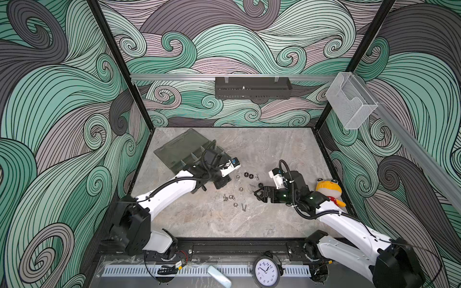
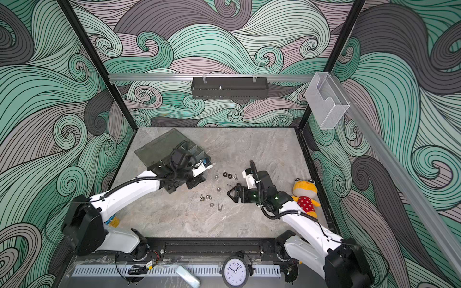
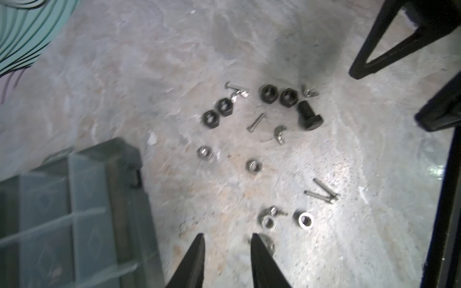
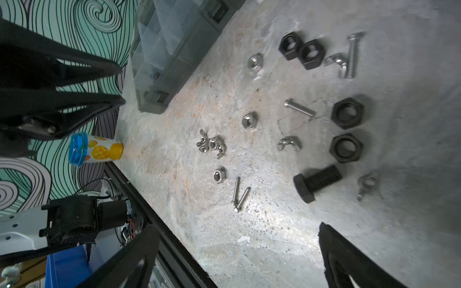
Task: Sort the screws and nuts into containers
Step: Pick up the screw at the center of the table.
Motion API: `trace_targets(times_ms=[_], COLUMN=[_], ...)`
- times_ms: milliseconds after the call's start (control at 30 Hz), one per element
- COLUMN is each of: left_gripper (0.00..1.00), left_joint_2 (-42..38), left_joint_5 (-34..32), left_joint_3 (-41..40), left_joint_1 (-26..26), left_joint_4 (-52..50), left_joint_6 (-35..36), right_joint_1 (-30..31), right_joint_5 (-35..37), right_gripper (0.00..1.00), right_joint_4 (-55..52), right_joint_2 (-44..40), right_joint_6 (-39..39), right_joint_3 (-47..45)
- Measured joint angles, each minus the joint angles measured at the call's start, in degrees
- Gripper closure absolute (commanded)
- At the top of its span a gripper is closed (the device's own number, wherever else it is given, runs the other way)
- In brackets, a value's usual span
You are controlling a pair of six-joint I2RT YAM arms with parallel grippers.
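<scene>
In both top views the screws (image 1: 243,207) and nuts (image 1: 248,175) are lying loose mid-frame on the grey surface (image 1: 274,149), outside the open organiser box (image 1: 172,152) at upper left. The left tool (image 3: 228,249) is hovering just lower right of that box, tips parted and empty, probably heading right towards the black bolt and the black nuts near it. The right tool (image 1: 257,193) is hovering spread wide, holding nothing, beside the black bolt (image 4: 316,183).

Counted beside the organiser box (image 4: 179,64), 1 off: black hex nuts (image 4: 348,113), 4; black bolt (image 4: 316,183), 1; thin silver screws (image 4: 299,108), 4; silver hex nuts (image 4: 249,120), 4; silver wing nuts (image 4: 288,143), roughly 5, cluster hard to separate.
</scene>
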Motion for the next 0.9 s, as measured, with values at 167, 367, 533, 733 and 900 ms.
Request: trace_targets(times_ms=[167, 367, 533, 733, 900], left_gripper=[0.65, 0.64, 0.63, 0.62, 0.62], left_joint_2=[15.06, 28.02, 34.53, 35.89, 38.51], left_joint_5=[1.62, 2.16, -0.61, -2.51, -3.28], left_joint_3=[13.64, 29.81, 37.13, 38.14, 39.36], left_joint_1=[-7.3, -13.33, -16.17, -17.62, -18.84], left_joint_4=[-4.07, -14.62, -22.71, -27.54, -27.67], left_joint_6=[0.52, 1.36, -5.6, -14.71, -19.61], right_joint_1=[-5.4, -6.71, -6.71, -6.71, -6.71], right_joint_5=[-0.79, -2.12, -3.21, -4.24, -4.81], right_gripper=[0.0, 0.01, 0.0, 0.0, 0.01], right_joint_4=[-5.9, -9.77, -13.64, -17.05, -19.71], right_joint_2=[-7.1, -13.99, -19.15, -27.32, -31.19], right_joint_6=[0.07, 2.03, 3.23, 4.63, 6.03], right_joint_3=[-1.99, -7.13, -8.94, -10.27, -12.79])
